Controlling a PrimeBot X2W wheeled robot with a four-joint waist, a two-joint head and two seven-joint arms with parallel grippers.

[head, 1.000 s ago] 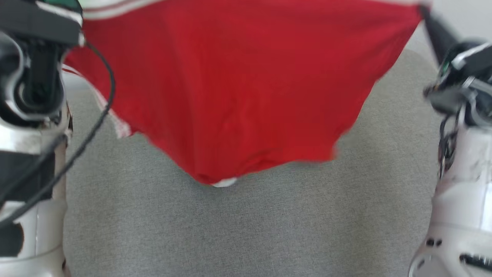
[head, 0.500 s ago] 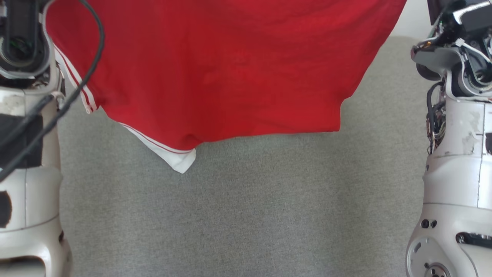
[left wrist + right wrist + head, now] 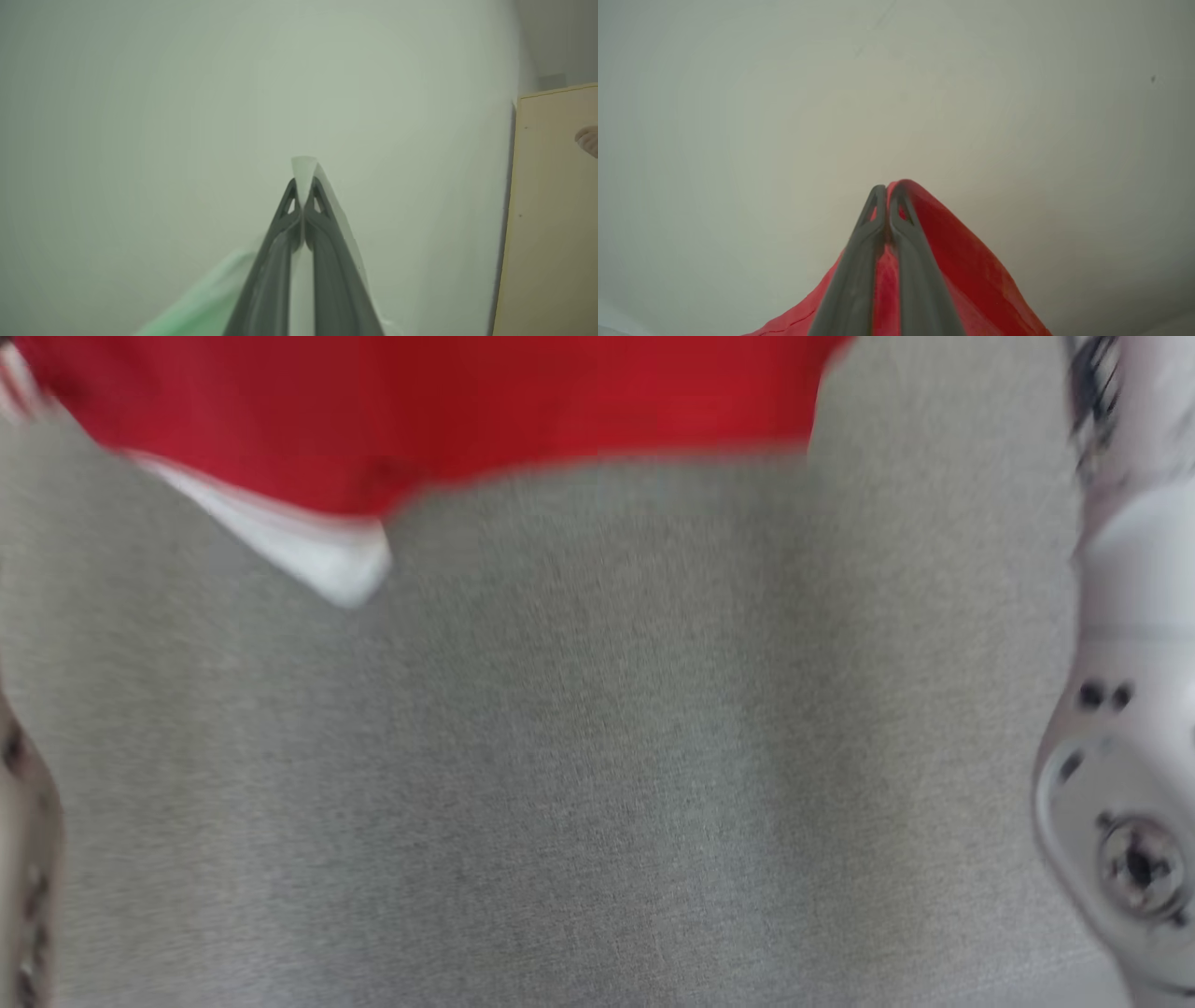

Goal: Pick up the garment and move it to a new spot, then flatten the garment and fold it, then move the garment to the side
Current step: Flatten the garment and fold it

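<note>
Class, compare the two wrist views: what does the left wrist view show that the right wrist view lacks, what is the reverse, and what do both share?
Left wrist view, not the right: the left gripper shut on a white cloth edge, a wooden cabinet and what looks like a person's hand at the right edge. Right wrist view, not the left: the right gripper shut on the red garment. Both: two dark fingers closed on cloth before a pale wall.

I saw a grey woven surface (image 3: 597, 756), blurred, with nothing clearly lying on its near part. Whether the garment (image 3: 467, 401) by its far edge touched it, I couldn't tell.
</note>
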